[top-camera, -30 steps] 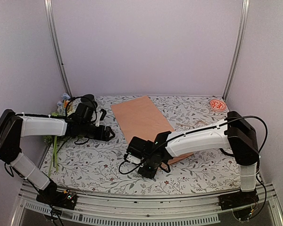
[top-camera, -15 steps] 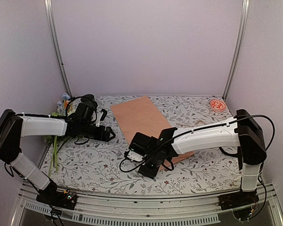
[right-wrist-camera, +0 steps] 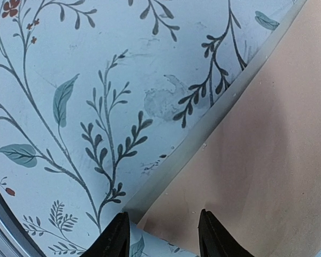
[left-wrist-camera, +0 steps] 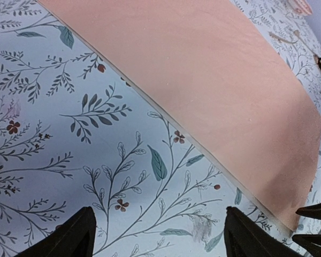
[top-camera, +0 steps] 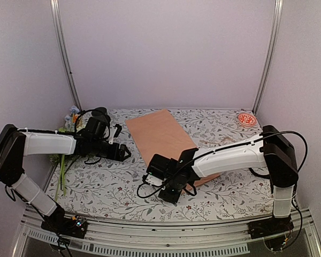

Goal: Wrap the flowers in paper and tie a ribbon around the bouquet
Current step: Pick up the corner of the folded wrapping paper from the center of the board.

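Positioning the sheet seemed the step in hand: the peach-orange paper (top-camera: pixel 161 136) lay flat mid-table, the flowers (top-camera: pixel 71 114) unwrapped at the table's left edge, the right gripper (right-wrist-camera: pixel 163 235) parted over the paper's near corner, and the left gripper (left-wrist-camera: pixel 158 235) wide open beside it, so next came pinching that thin corner.

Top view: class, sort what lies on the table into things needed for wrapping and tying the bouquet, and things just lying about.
For the job:
- paper
- flowers
- ribbon: the tan cord

Lying about:
- small round red thing
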{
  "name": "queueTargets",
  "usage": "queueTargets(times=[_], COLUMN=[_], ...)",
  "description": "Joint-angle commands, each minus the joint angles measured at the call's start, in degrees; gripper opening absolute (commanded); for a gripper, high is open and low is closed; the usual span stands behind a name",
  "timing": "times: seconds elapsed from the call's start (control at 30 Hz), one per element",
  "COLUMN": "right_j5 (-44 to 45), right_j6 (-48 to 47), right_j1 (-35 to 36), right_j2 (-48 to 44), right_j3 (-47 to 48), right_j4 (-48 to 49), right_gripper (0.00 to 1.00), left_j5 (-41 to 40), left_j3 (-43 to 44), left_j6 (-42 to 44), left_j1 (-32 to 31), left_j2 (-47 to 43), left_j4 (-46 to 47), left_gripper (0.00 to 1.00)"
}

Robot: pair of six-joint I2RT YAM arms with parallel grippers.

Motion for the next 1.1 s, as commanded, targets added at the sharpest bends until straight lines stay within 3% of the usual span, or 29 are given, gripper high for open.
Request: queueTargets(times=[0.0,0.5,0.7,1.07], right_j5=[2.1,2.7,-3.2,0.6], right_j6=[1.1,1.3,0.5,1.7], right_j1=[-0.3,-1.2,-1.0,-1.1], right_j2=[1.3,1.2,0.5,1.1], right_j3=[-0.2,-0.6,-1.5,-0.9], right_j4=[0.6,0.3,1.0,0.3], right_gripper=[0.42,0.34,0.34,0.24], left_j5=[0.3,0.1,0.4,0.5], left_j3=[-0.5,-0.3,-0.4,-0.5], left_j6=[0.8,1.2,1.2,1.6], left_j1=[-0.3,-0.4,-0.4,-0.5], left_j2=[-0.8,-0.6,-0.4,-0.2], left_j4=[0.6,0.2,0.3,0.3], left_gripper=[0.84,0.84,0.84,0.85])
